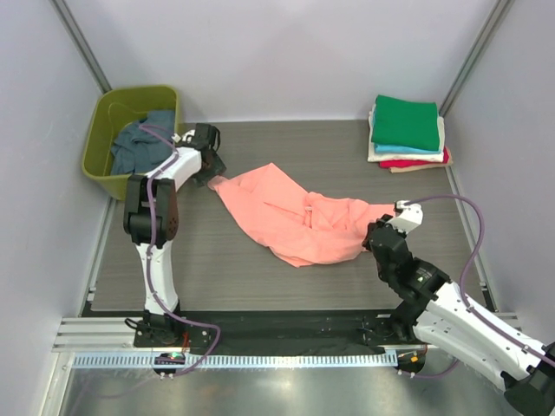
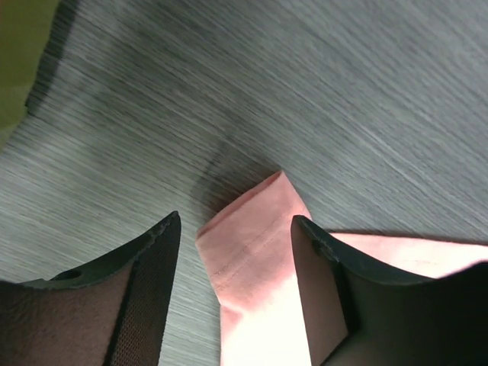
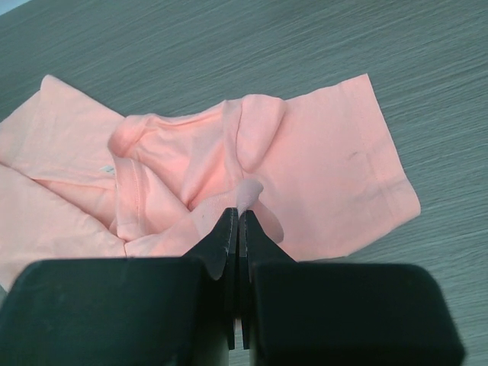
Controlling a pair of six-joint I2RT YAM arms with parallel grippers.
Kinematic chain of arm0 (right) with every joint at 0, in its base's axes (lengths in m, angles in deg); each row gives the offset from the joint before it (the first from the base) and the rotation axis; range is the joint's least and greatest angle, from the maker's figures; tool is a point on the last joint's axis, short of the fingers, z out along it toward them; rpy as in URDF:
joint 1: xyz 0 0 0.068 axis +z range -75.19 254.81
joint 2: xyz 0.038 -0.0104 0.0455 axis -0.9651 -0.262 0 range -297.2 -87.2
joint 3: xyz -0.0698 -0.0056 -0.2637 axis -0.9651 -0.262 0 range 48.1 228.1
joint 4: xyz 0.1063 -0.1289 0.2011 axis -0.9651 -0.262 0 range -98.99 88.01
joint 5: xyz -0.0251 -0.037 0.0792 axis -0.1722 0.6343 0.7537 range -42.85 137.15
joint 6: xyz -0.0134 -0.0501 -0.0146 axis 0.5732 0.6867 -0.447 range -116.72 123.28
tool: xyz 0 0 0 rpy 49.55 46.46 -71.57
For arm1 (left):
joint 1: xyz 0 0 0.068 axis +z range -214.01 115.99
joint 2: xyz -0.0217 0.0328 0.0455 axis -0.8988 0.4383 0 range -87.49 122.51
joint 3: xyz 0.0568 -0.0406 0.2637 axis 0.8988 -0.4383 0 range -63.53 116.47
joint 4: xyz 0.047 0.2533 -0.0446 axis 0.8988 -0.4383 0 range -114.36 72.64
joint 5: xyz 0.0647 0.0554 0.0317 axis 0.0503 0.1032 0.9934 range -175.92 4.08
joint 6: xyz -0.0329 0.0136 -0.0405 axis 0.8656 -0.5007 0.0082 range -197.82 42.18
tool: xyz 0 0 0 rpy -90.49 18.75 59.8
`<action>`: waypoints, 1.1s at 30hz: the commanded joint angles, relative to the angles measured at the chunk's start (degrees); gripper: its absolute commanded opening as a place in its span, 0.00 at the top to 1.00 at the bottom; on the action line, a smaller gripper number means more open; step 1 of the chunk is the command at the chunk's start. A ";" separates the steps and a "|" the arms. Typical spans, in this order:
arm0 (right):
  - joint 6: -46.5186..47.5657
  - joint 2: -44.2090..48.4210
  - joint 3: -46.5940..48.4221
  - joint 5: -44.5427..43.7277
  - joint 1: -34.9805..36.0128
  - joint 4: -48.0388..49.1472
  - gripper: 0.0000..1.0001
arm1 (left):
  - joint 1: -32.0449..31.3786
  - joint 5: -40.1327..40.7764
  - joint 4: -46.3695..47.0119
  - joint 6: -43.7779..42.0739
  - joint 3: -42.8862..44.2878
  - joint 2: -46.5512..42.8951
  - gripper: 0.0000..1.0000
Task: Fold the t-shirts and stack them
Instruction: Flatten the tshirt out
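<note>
A salmon-pink t-shirt [image 1: 295, 217] lies crumpled across the middle of the table. My left gripper [image 1: 211, 171] is at its far-left sleeve tip. In the left wrist view that gripper [image 2: 235, 223] is open, and the hemmed sleeve end [image 2: 255, 244] lies on the table between the fingers, with a gap on the left side. My right gripper [image 1: 375, 236] is at the shirt's right edge. In the right wrist view it [image 3: 240, 213] is shut on a small pinched fold of the pink t-shirt [image 3: 328, 168]. A stack of folded t-shirts [image 1: 408, 130], green on top, stands at the back right.
An olive-green tub [image 1: 97, 147] stands at the back left, just left of my left gripper, with a slate-blue t-shirt [image 1: 139, 143] bunched inside. The grey table mat [image 1: 260, 277] ends near both side walls.
</note>
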 commanded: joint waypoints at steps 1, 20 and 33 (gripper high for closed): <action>-1.16 -1.29 2.52 -1.34 0.14 1.36 0.99 | 0.35 -0.19 0.17 1.06 0.92 1.22 0.40; -0.28 -2.79 4.71 -1.52 0.14 1.71 0.99 | 0.36 -0.46 3.33 1.06 -7.06 -7.20 1.00; 6.49 0.46 15.08 -4.33 0.14 1.18 0.99 | 0.35 2.80 0.35 1.32 -16.56 -36.29 1.00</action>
